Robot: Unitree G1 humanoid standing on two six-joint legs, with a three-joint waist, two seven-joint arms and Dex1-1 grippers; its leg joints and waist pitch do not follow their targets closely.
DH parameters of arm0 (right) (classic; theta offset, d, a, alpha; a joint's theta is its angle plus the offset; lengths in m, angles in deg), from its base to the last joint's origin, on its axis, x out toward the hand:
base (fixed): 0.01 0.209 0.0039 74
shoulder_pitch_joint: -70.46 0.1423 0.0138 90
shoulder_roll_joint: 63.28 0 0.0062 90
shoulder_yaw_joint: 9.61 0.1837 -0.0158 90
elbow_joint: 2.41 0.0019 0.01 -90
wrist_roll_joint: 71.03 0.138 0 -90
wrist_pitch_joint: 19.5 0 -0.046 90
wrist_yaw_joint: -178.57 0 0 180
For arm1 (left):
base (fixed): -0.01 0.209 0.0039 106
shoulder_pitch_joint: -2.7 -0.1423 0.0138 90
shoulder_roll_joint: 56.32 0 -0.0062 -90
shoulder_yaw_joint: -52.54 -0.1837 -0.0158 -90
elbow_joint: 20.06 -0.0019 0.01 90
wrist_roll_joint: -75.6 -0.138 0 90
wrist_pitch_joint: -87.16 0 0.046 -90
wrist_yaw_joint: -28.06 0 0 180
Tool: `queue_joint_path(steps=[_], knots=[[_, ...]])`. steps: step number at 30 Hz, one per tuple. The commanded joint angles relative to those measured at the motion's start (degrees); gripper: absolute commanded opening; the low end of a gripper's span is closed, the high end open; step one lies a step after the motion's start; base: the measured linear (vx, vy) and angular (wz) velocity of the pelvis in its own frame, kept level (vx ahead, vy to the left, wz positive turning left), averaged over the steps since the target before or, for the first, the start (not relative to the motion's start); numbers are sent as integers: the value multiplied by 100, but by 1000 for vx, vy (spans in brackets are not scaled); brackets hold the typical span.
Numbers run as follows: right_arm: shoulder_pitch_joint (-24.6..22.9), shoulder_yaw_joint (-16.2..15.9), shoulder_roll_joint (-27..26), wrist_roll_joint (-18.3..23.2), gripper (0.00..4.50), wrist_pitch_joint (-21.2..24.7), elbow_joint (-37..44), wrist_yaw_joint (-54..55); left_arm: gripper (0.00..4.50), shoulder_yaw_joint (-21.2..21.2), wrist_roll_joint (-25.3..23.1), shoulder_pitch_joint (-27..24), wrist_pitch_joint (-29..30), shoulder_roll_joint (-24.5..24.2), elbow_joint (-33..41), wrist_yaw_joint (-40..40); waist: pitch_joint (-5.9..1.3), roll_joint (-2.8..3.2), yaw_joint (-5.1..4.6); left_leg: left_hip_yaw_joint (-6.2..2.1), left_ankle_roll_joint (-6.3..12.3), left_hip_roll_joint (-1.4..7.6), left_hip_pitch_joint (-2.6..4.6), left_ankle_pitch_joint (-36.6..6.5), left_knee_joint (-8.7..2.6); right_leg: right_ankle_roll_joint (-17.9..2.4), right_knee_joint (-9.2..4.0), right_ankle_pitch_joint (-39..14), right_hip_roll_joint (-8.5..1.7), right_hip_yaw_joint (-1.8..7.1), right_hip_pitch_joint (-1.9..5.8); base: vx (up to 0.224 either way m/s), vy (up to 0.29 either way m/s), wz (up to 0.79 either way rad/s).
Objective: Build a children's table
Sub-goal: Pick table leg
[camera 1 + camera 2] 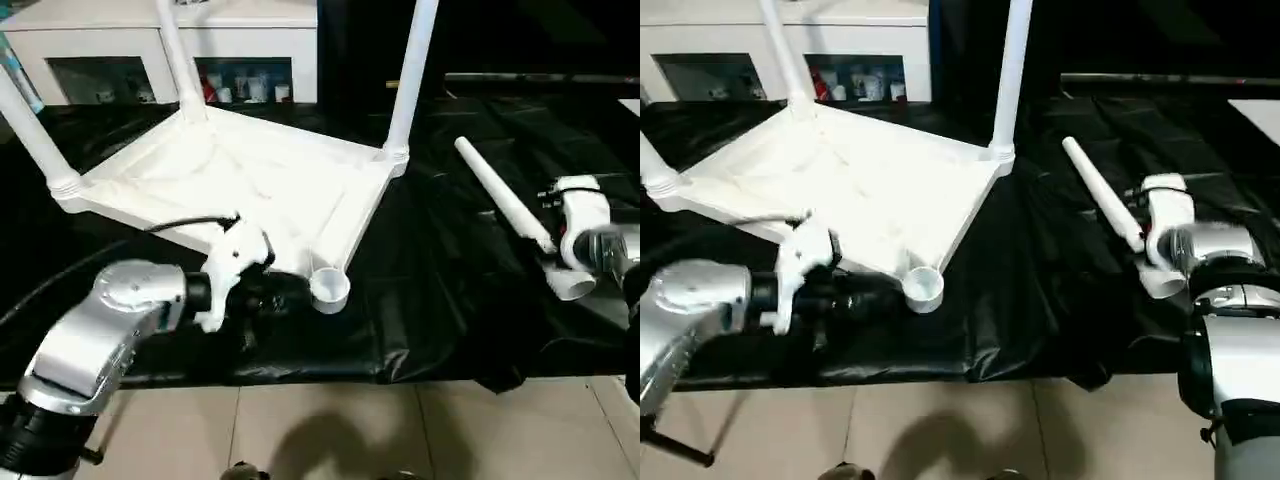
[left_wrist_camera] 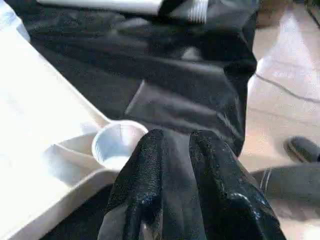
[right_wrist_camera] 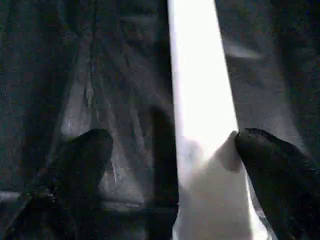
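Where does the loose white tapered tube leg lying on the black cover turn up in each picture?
Left eye: loose white tapered tube leg, right side.
Right eye: right of centre.
Left wrist: along the top edge.
Right wrist: centre, between open black fingers.
Shared landmark: black cover.

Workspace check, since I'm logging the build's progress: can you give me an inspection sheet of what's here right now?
Surface: work table under wrinkled black sheeting, pale tiled floor in front.
Job's things: white tabletop lies upside down with three legs standing in its corner sockets; the near corner socket is empty; the fourth leg lies loose on the sheeting.
Clutter: nothing seen.
Grippers: left gripper, jaws nearly together, holds nothing, beside the empty socket; right gripper, jaws wide open, straddles the loose leg.
Cables: a black cable runs along the left arm.
Surroundings: white cabinet behind the table.
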Motion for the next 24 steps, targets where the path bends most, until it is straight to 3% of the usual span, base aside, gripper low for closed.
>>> queue_joint_path(steps=[1, 3, 7, 8, 10, 14, 24], knots=[[117, -98, 103, -176, 440, 39, -133, -32, 109, 69, 53, 83, -50, -7, 127, -92, -415, -65, 25, 112, -20, -107, 62, -1509, -273, -1436, -428, -1304, -126, 67, 290, 0, 0, 0], [136, -104, 120, -206, 424, 69, -160, -21, 109, 78, 51, 58, -22, -32, 151, -92, -419, -108, 33, 118, -4, -111, 54, -1455, -271, -1398, -427, -1318, -126, 68, 296, 0, 0, 0], [127, -176, 131, -298, 396, 111, -192, -62, 109, 111, 68, -9, 5, -50, 203, -119, -415, -84, 42, 111, 5, -104, 52, -1431, -274, -1340, -422, -1393, -130, 64, 282, 0, 0, 0], [108, -201, 133, -336, 382, 130, -207, -74, 109, 124, 82, -39, 30, -63, 244, -142, -415, -137, 33, 120, 12, -105, 44, -1425, -272, -1331, -430, -1399, -128, 65, 288, 0, 0, 0], [97, -213, 135, -364, 372, 146, -218, -78, 109, 129, 90, -56, 39, -74, 265, -158, -413, -113, 40, 116, 8, -108, 43, -1413, -270, -1312, -426, -1450, -135, 67, 283, 0, 0, 0], [102, -239, 135, -442, 327, 211, -246, -121, 109, 135, 104, -77, 52, -111, 293, -190, -410, -147, 40, 123, 19, -109, 40, -1379, -270, -1268, -427, -1489, -128, 66, 279, 0, 0, 0], [-9, -333, 121, -615, 252, 412, -292, -406, 109, 68, 140, -84, 123, -123, 348, -274, -417, -146, 41, 122, 22, -104, 42, -1344, -263, -1264, -419, -1456, -132, 70, 281, 0, 0, 0]])
